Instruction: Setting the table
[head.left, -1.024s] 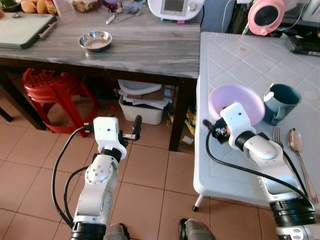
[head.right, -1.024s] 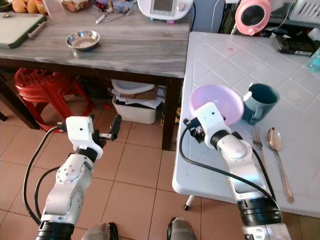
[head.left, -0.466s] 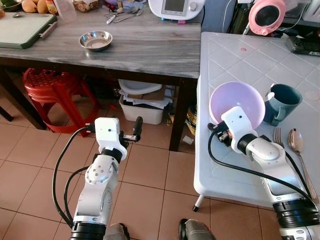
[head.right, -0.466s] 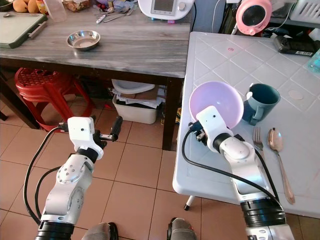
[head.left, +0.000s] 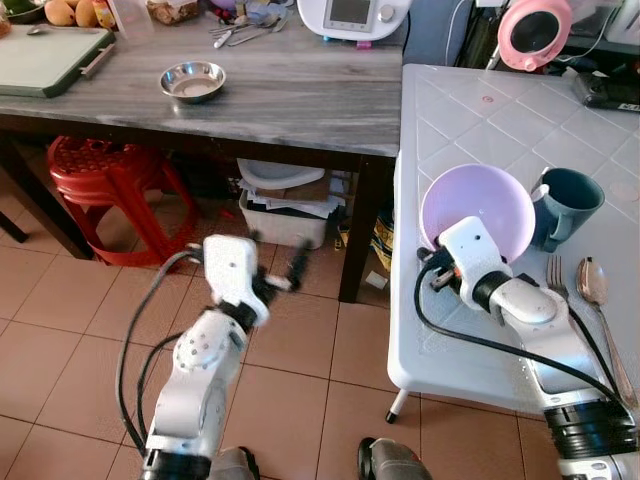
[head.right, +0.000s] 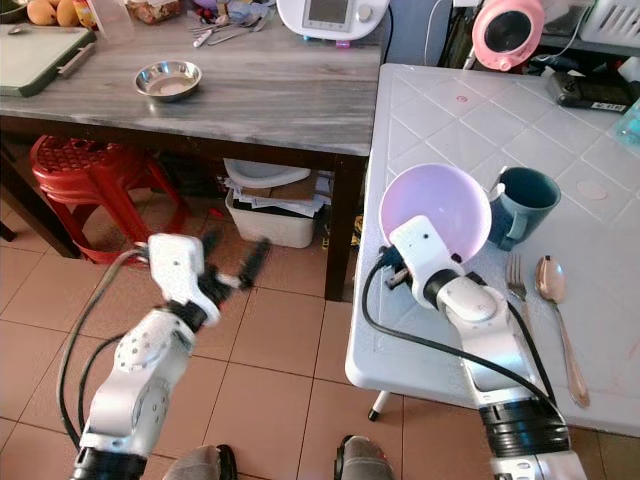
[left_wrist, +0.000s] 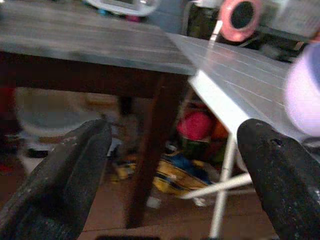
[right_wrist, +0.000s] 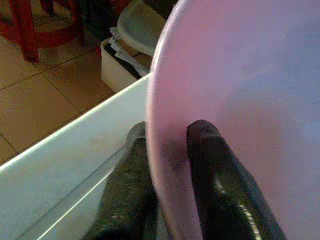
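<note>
The right claw (right_wrist: 165, 165) pinches the rim of the pink bowl (head.left: 478, 211), one finger inside and one outside, holding it near the left edge of the white worktop (head.left: 470, 120) with bare tiled surface beyond it. The bowl is tipped up on edge, its hollow facing up and toward the robot, just beside the teal mug (head.left: 566, 205), with a fork (head.left: 556, 277) and spoon (head.left: 592, 283) lying lengthwise to the right. The left claw (left_wrist: 175, 160) hangs spread wide and empty over the floor tiles (head.left: 60, 320), near the grey wooden worktop (head.left: 290, 95).
</note>
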